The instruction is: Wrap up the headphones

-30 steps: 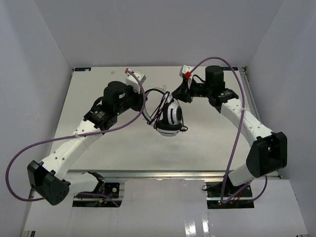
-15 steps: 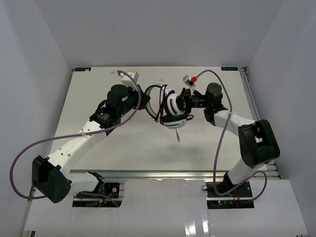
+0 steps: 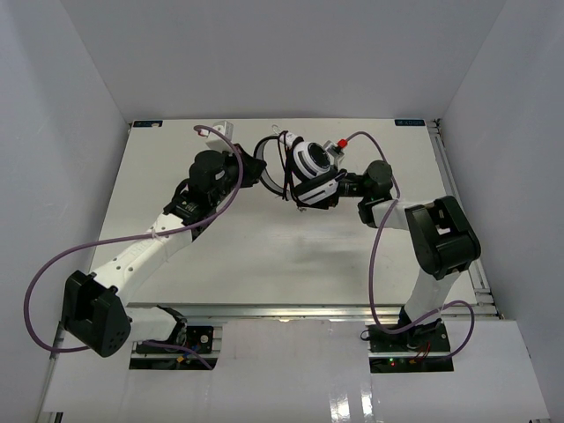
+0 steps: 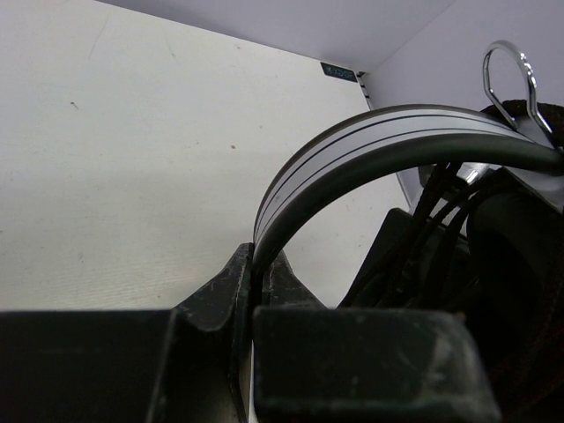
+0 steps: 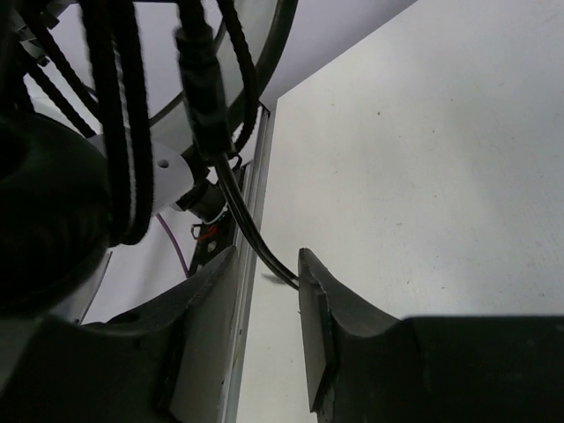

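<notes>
The headphones [image 3: 304,169] are held above the far middle of the table, with the thin black cord [image 3: 284,176] looped round them. My left gripper [image 3: 257,173] is shut on the grey-and-white striped headband [image 4: 370,141]; its jaws [image 4: 260,257] pinch the band near its middle. My right gripper [image 3: 342,183] is just right of the ear cup. In the right wrist view its jaws [image 5: 267,256] are open, and the cord's end [image 5: 251,231] runs down between them and touches the right finger [image 5: 310,291]. The wound cord and an ear cup [image 5: 44,203] fill the upper left of that view.
Purple arm cables [image 3: 53,264] [image 3: 374,264] loop out at the left and near the right arm. White walls close in the table [image 3: 264,256] on three sides. A metal rail [image 3: 291,308] runs along the near edge.
The headphones have moved toward the far side and turned. My right arm has folded in leftward against them. The cord end that hung below the ear cup half a second ago no longer dangles.
</notes>
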